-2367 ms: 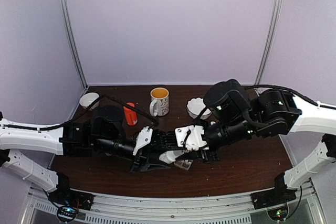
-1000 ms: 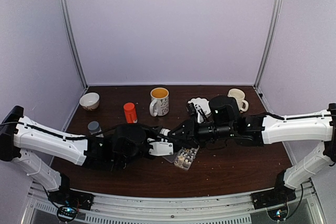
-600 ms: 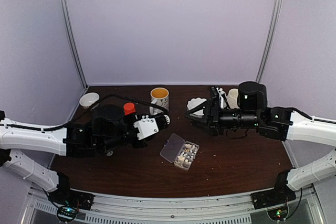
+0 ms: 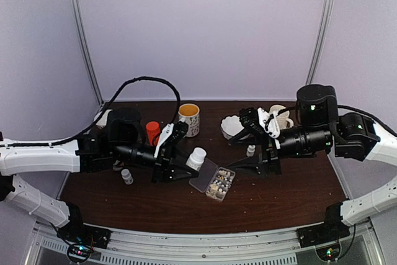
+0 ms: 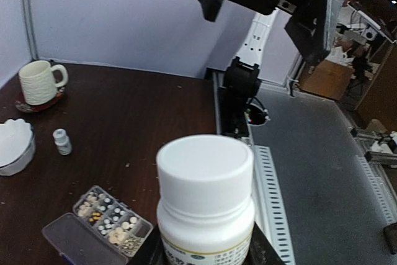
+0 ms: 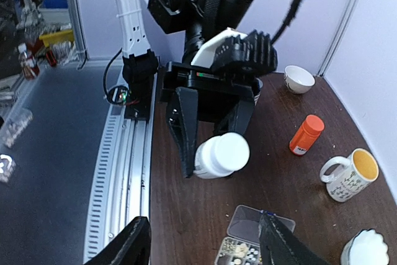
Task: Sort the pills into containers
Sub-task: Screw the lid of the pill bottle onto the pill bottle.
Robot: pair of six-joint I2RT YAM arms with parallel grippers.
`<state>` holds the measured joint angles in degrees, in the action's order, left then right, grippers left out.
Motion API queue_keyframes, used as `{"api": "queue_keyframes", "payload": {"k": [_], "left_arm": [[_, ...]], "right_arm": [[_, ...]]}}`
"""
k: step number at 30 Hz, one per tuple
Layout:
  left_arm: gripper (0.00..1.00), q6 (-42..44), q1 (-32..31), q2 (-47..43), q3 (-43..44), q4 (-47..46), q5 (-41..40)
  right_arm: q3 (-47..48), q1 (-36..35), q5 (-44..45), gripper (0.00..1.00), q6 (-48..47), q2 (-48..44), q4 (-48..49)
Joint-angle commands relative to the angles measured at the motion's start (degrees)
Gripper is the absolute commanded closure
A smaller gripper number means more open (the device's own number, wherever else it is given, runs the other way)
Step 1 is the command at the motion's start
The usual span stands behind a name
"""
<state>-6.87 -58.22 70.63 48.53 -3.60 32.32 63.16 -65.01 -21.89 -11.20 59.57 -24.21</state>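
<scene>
The clear organizer box (image 4: 214, 182) lies open on the table's middle, its lid folded to the left. Whitish and tan pills (image 5: 114, 216) fill its compartments; it also shows in the right wrist view (image 6: 247, 223). My left gripper (image 4: 185, 162) is shut on a white capped bottle (image 4: 196, 157), held upright just left of the box; the bottle fills the left wrist view (image 5: 205, 197) and shows in the right wrist view (image 6: 222, 155). My right gripper (image 4: 239, 154) is open and empty, right of the box, facing the left gripper; its fingers (image 6: 133, 246) frame the box.
A small white bottle (image 4: 250, 151) stands between my right fingers in the top view; another (image 4: 126, 176) stands at the left. An orange bottle (image 4: 152, 133), a yellow-lined mug (image 4: 188, 119), a scalloped white bowl (image 4: 232, 126) and a cream mug (image 4: 280, 116) stand behind.
My left gripper still holds the white bottle. My right gripper has moved higher and opened wider. Two small white bottles now show on the table.
</scene>
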Motion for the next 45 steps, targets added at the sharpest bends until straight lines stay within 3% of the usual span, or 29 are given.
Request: {"api": "queue_keyframes", "payload": {"k": [1,10,27,34,45], "left_arm": [[0.88,-9.07,-0.04,2.60,1.70,-5.83,14.86],[0.88,-6.06,-0.09,2.27,1.57,-2.29,11.44],[0.88,-2.31,-1.88,2.65,1.65,0.82,10.28],[0.88,-0.67,-1.99,1.91,1.76,2.13,9.70],[0.88,0.19,-1.99,1.97,2.01,2.80,10.11]], "right_arm": [[5.96,-0.47,-1.61,0.38,-16.65,3.75,-6.75],[17.45,-0.49,-6.22,0.41,-22.23,13.54,-20.15],[25.32,0.85,-12.83,0.40,-17.65,24.40,-19.57],[28.82,0.96,-16.15,0.54,-20.52,27.62,-25.27],[30.94,1.07,-16.33,0.58,-22.09,30.29,-28.46]]}}
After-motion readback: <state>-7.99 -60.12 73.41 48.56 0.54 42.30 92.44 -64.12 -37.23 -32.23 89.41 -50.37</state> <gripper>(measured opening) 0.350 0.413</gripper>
